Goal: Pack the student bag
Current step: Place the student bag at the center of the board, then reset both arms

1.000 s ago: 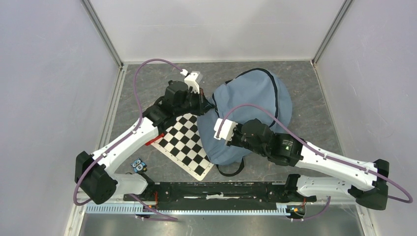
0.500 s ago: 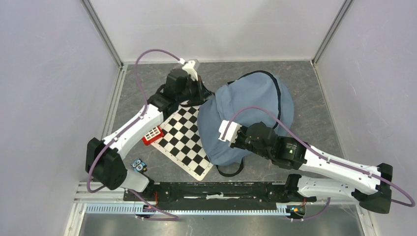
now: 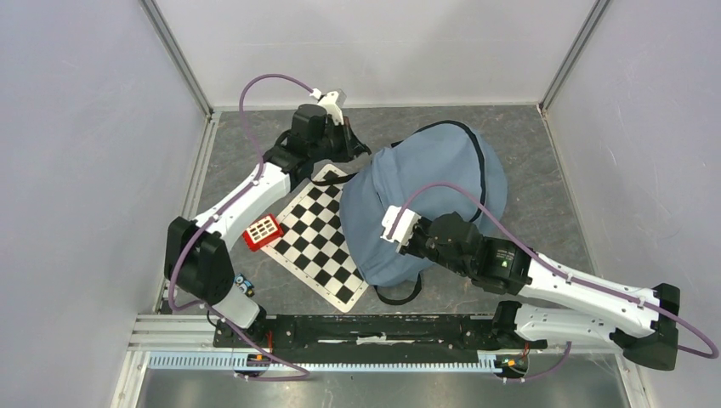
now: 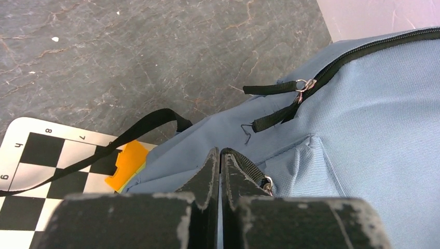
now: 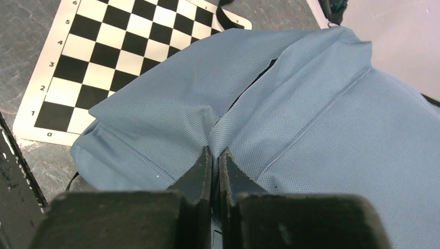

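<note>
The grey-blue student bag [image 3: 429, 191] lies on the table right of centre, partly over a chessboard [image 3: 316, 242]. My left gripper [image 3: 360, 153] is at the bag's far-left corner. In the left wrist view it [image 4: 220, 155] is shut on a black zip pull strap [image 4: 249, 165] with a metal ring. My right gripper [image 3: 408, 243] is over the bag's near-left part. In the right wrist view it [image 5: 214, 151] is shut on a pinched fold of the bag's fabric [image 5: 290, 114]. Two more zip pulls [image 4: 280, 88] lie on the black zip.
A red block [image 3: 263, 231] sits at the chessboard's left edge. A small blue and black item [image 3: 243, 284] lies by the left arm's base. An orange piece [image 4: 127, 162] sticks out from under the bag on the board. A black strap [image 4: 132, 133] crosses the board. Walls enclose three sides.
My left gripper has moved toward the far wall with the zip pull in it, and the arm has swung off the red block. The right gripper has shifted slightly with the fabric.
</note>
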Controlling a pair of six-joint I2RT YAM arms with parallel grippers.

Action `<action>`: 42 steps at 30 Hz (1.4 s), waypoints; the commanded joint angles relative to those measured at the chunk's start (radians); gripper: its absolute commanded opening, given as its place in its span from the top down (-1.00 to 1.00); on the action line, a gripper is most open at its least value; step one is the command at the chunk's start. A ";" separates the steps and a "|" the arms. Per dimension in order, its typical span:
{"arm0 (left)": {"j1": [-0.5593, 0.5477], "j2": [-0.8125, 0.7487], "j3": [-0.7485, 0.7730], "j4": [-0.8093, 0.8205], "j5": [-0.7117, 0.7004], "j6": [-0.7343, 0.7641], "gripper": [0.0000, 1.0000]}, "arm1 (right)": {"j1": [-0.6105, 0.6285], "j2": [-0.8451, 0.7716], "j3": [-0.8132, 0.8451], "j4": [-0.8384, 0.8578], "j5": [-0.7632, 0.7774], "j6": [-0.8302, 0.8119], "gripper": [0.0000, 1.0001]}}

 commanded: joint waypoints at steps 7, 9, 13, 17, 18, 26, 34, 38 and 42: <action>0.062 -0.031 0.030 0.095 -0.139 0.078 -0.99 | 0.023 0.001 0.019 0.012 0.159 0.157 -0.79; 0.063 -0.065 0.003 0.090 -0.135 0.094 -0.99 | 0.023 0.016 0.030 0.014 0.190 0.175 -0.96; 0.074 -0.140 -0.051 0.039 -0.144 0.124 -0.99 | -0.007 0.039 0.059 0.016 0.222 0.219 -0.96; 0.137 -0.230 -0.126 -0.024 -0.150 0.104 -0.99 | -0.200 0.056 0.086 0.015 0.081 0.302 -0.96; 0.161 -0.251 -0.144 -0.046 -0.143 0.089 -0.99 | -0.271 0.054 0.091 0.019 0.034 0.319 -0.96; 0.348 -0.475 -0.248 -0.266 -0.163 0.070 -0.99 | -0.765 0.017 0.149 0.015 -0.182 0.439 -0.96; 0.352 -0.798 -0.330 -0.364 -0.339 0.142 -0.99 | -1.139 -0.172 -0.055 0.137 -0.207 0.483 -0.96; 0.350 -0.940 -0.401 -0.354 -0.395 0.208 -0.99 | -1.141 -0.345 -0.234 0.306 -0.083 0.459 -0.96; 0.349 -1.015 -0.446 -0.320 -0.388 0.219 -0.99 | -1.141 -0.442 -0.336 0.411 -0.030 0.422 -0.96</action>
